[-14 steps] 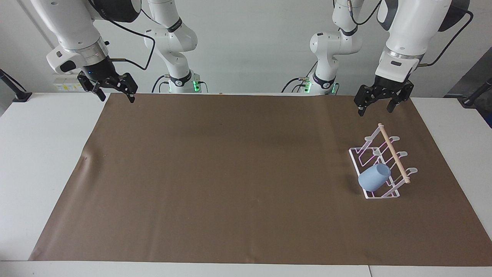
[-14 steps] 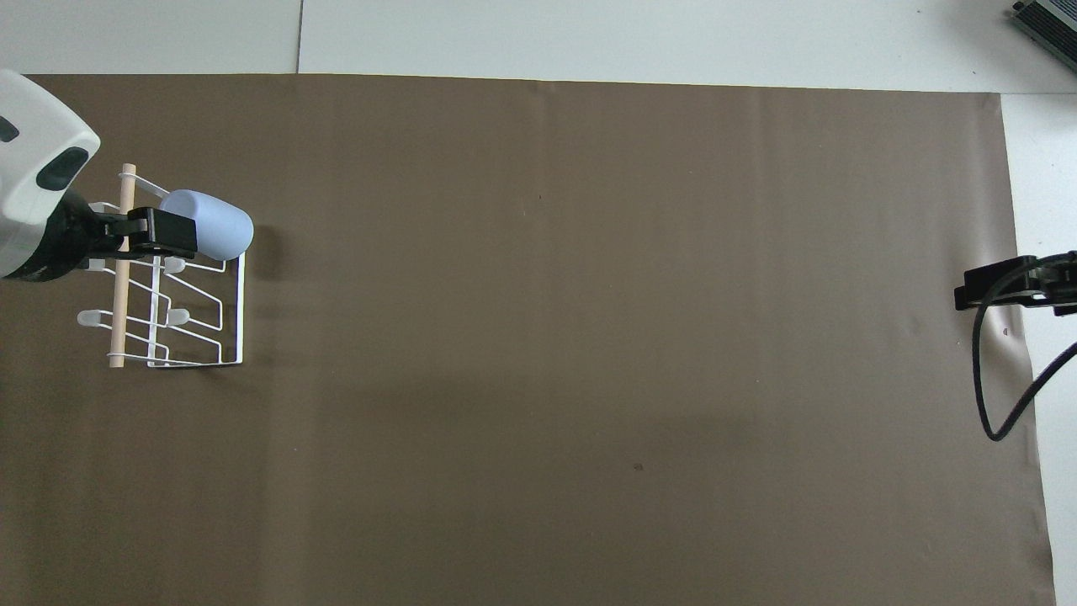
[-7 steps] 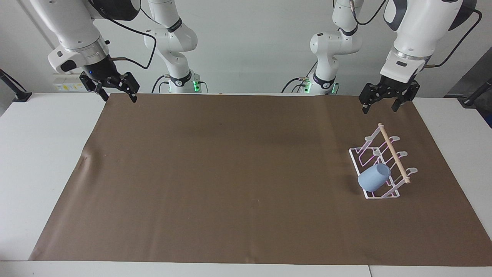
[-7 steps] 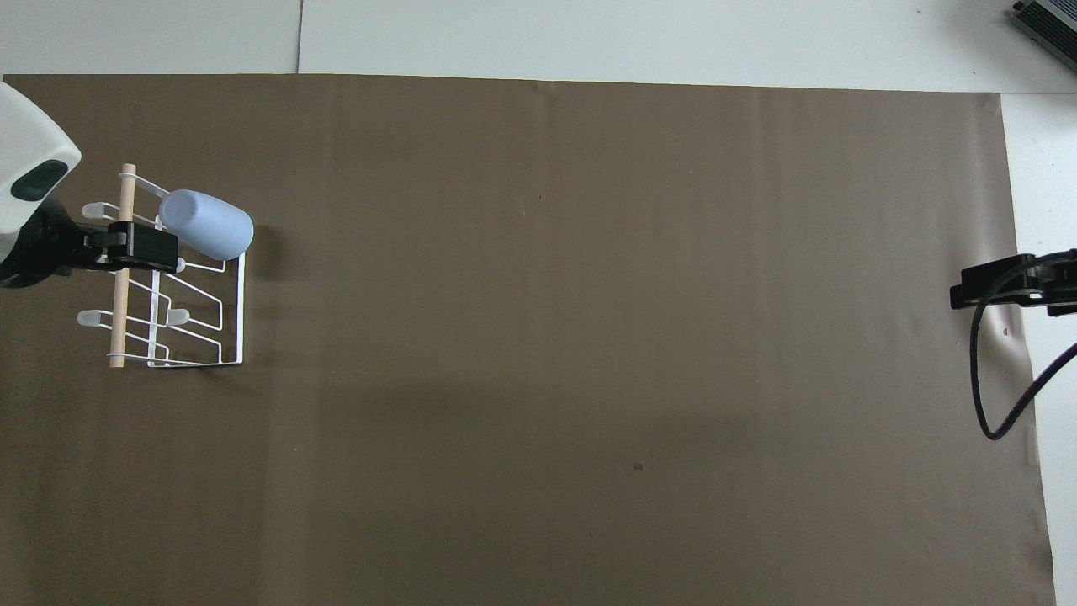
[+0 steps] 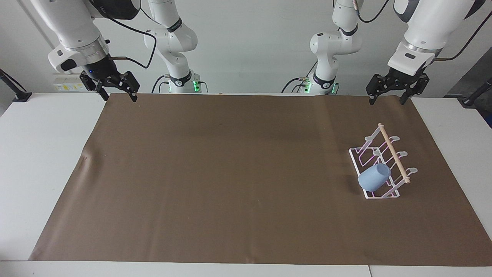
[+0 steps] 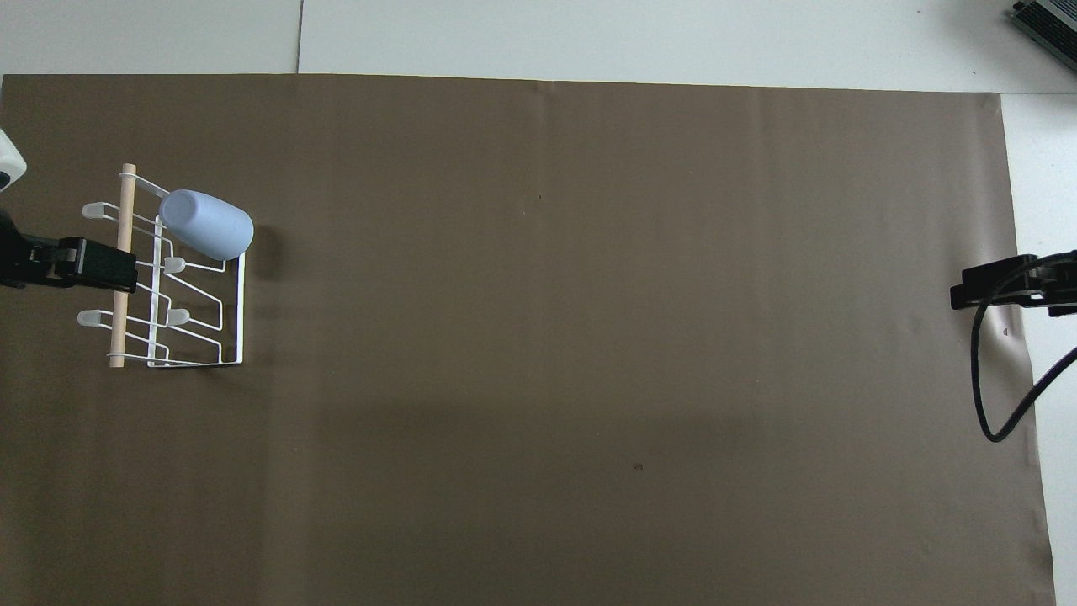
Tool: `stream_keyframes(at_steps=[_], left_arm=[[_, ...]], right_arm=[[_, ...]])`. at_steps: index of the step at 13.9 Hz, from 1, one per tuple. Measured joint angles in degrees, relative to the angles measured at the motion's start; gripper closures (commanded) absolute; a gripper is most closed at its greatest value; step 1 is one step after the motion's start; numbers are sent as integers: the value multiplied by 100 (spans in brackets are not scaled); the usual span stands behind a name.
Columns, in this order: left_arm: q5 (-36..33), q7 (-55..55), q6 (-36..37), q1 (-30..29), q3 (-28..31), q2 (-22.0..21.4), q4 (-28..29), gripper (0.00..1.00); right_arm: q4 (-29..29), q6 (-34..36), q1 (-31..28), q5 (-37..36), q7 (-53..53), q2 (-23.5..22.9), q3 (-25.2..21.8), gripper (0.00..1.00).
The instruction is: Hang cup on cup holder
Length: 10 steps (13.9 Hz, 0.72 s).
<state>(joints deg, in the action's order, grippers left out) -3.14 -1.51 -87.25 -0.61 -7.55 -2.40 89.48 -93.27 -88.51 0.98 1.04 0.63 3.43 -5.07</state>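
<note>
cup [image 5: 373, 177] hangs tilted on rack [image 5: 380, 163] prong | left pincer [image 5: 396, 89] wide, empty, raised by rack's robot-side end | right pincer [image 5: 112, 86] wide, empty, well apart from rack

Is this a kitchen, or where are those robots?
Probably a robot lab, not a kitchen: two white arms bolted at a table covered by brown paper, plain walls, trailing cables, and only a cup on a cup holder.
</note>
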Motion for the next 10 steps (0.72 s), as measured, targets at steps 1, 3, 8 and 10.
stream_keyframes(at_steps=[1, 3, 8, 10], left_arm=[[0, 1, 77, 2, 34, 6, -1, 0], [0, 28, 208, 26, 173, 27, -15, 0], [0, 49, 313, 34, 286, 40, -130, 0], [0, 49, 338, 41, 326, 42, -132, 0]], right_arm=[[0, 0, 1, 0, 0, 3, 0, 0], [0, 0, 4, 0, -3, 4, 0, 0], [1, 0, 10, 0, -12, 4, 0, 0], [1, 0, 10, 0, -12, 4, 0, 0]])
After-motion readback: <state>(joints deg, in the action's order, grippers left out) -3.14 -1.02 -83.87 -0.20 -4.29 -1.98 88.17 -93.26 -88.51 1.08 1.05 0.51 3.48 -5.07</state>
